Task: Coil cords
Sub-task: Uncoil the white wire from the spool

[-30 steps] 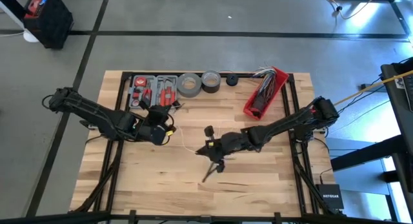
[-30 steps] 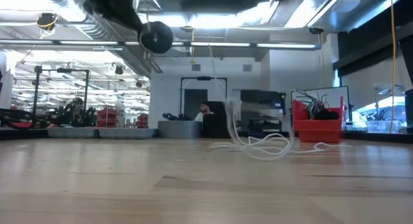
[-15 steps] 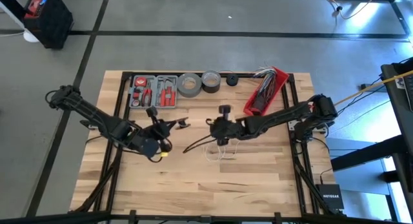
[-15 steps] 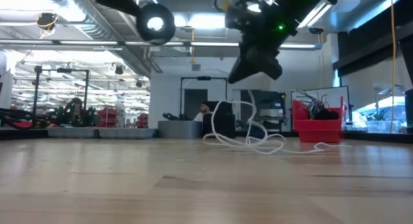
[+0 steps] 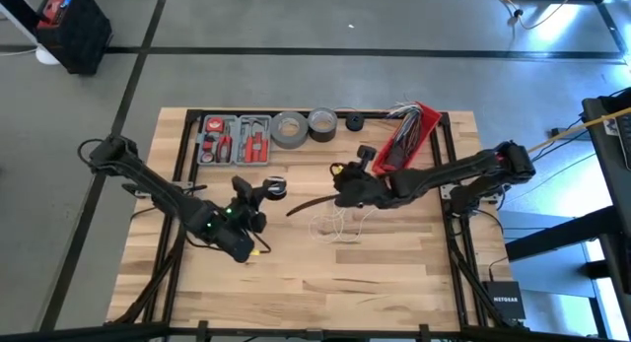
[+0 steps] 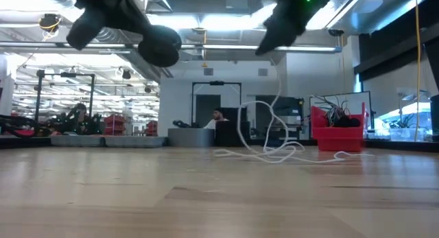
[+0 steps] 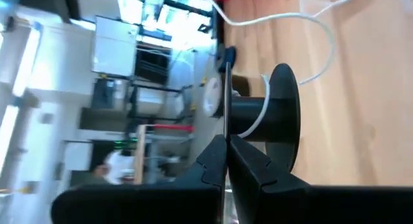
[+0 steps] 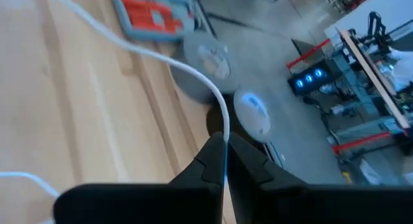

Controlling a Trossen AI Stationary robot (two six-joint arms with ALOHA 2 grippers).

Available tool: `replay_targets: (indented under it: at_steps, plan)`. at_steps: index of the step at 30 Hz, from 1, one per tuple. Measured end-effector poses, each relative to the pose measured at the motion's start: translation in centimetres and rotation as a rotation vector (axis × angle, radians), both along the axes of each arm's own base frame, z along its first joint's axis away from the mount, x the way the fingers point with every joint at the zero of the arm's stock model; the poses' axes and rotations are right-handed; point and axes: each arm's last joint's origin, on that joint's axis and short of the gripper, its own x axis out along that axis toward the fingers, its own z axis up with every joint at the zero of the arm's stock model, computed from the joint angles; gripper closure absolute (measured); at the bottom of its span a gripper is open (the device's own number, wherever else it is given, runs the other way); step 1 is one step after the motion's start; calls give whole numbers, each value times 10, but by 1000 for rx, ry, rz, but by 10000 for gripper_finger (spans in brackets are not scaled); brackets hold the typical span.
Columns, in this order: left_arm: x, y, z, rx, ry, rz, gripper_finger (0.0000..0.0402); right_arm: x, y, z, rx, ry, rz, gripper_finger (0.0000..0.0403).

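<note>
- The right gripper [image 5: 340, 174] sits pinched on the thin white cord [image 5: 330, 224], now higher and nearer the red bin [image 5: 404, 140] than half a second ago.
- The left gripper [image 5: 258, 196] is clamped on the black spool [image 7: 271, 124]; it has shifted toward the table's front.
- The cord's loose loops [image 6: 271, 152] lie on the wooden table [image 5: 296, 283] below the right gripper, one strand rising taller than before.

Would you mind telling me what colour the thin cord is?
White. The cord shows best in the left wrist view, running over the wooden table.
</note>
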Motion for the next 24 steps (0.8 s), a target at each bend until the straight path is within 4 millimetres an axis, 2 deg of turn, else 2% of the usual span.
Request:
replay_targets:
  at_steps: [3,6,13,18,24]
  plan:
    - [4,1,-4,62,25,18,396,-2,11,11,15,-72,45,391]
    - [6,4,-5,70,26,36,396,-1,27,19,37,-123,160,391]
    - [11,16,-4,36,-36,109,396,12,65,32,164,-262,648,391]
    - [16,27,-4,-27,-132,181,396,28,76,21,220,-297,848,391]
    - [28,37,4,-152,-353,264,396,48,68,-14,209,-207,847,391]
